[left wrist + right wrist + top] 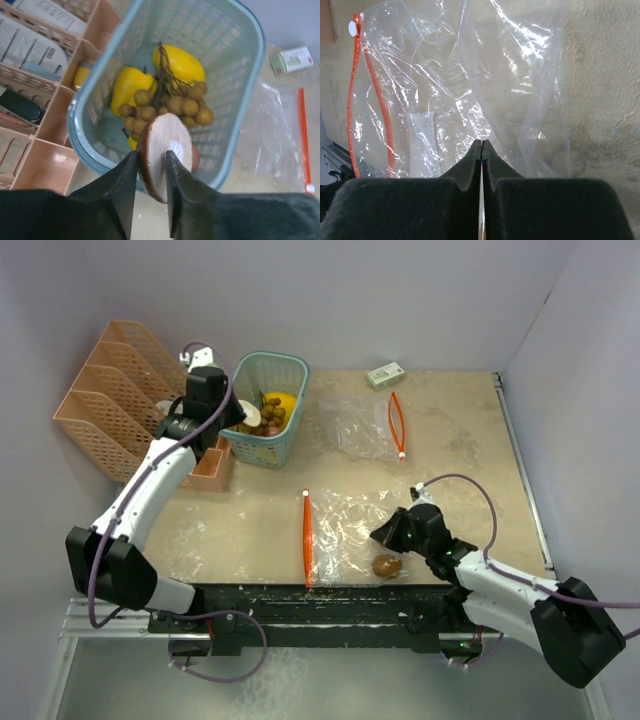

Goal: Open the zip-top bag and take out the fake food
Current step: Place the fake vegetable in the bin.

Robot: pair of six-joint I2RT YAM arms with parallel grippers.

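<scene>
Left gripper [151, 155] is grasping a round beige piece [167, 145] over the far-left basket [240, 75]; right gripper [481, 142], clenched, is resting at the near-edge zip-top bag [470, 75], one brown piece [388, 566] apparently left inside.

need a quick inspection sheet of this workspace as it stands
surface: beige table, mottled stains
job's things: near bag lies flat with a brown piece inside; yellow fruits and grape cluster in the basket
clutter: second bag, looks empty; small box at the far edge
claws: left claw holds a round beige piece over the basket; right claw shut at the near bag's edge
cables: purple cable loops over each arm
surroundings: orange file racks left of the basket; pale walls
</scene>
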